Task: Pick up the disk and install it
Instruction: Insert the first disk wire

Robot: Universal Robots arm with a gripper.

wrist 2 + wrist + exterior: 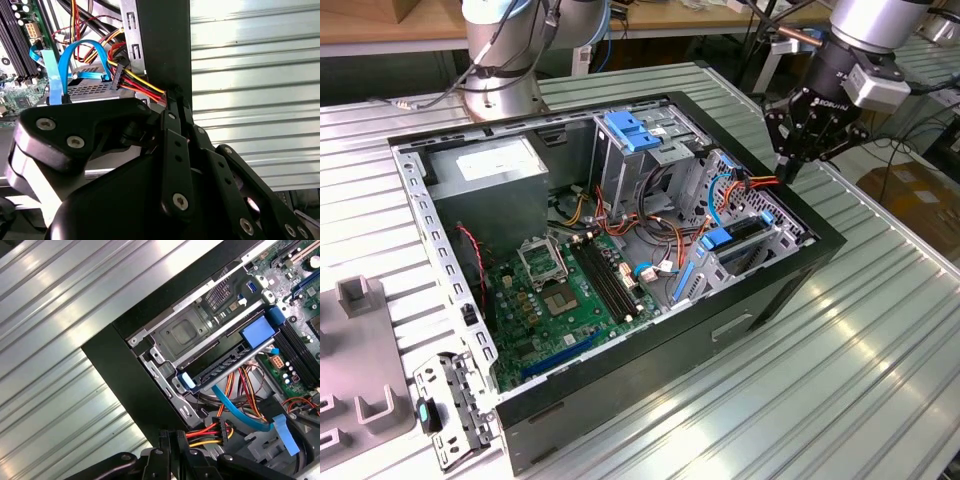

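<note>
While the open computer case [620,260] sits mid-frame on the ribbed tabletop [880,340] in the exterior view, the disk [745,240] lies seated in its bay at the case's right end, blue-edged, cables beside it. At upper right the tool [788,172] hangs above that corner with fingers drawn together, holding the end of the red and yellow wires.

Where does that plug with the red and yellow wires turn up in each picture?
Exterior view: plug just under the gripper, inside the case wall.
Second wrist view: plug close ahead of the gripper.
First wrist view: plug beside the gripper.
Shared landmark: the blue cable beside it.
</note>
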